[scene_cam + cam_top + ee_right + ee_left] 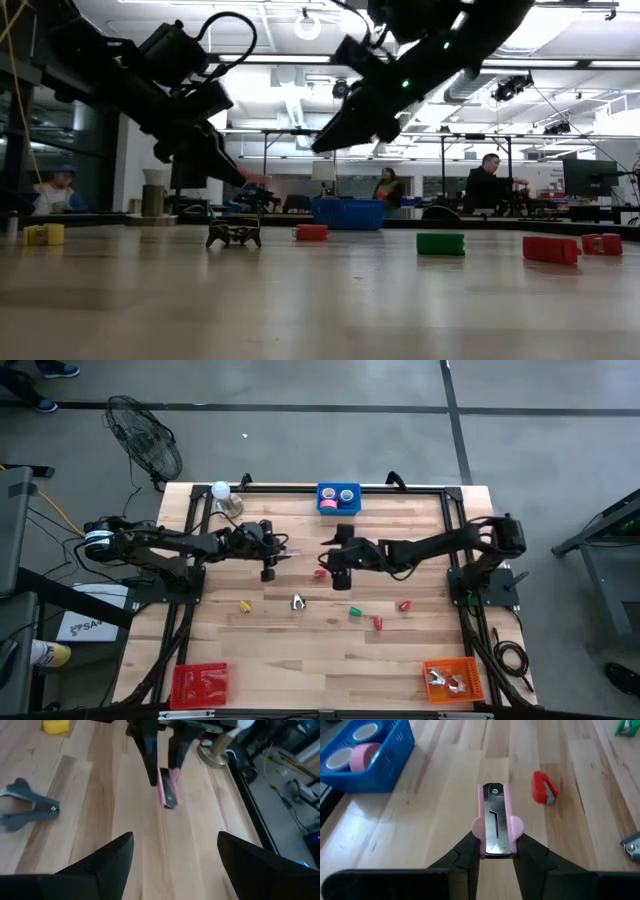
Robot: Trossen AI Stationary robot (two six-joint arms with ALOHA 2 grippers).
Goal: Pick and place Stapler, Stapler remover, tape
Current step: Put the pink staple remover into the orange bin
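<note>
Pink stapler [496, 820] remover clamped in my left fingers [495, 857]; right fingers [172, 852] gape empty. Blue basket [338, 499] holds tape; several staplers, one remover [297, 602] remain on surface [300, 650].

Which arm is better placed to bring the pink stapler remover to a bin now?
Left. The left gripper is shut on the pink stapler remover and holds it above the table. The right gripper is open and holds nothing, so it would first need to take the stapler remover over.
</note>
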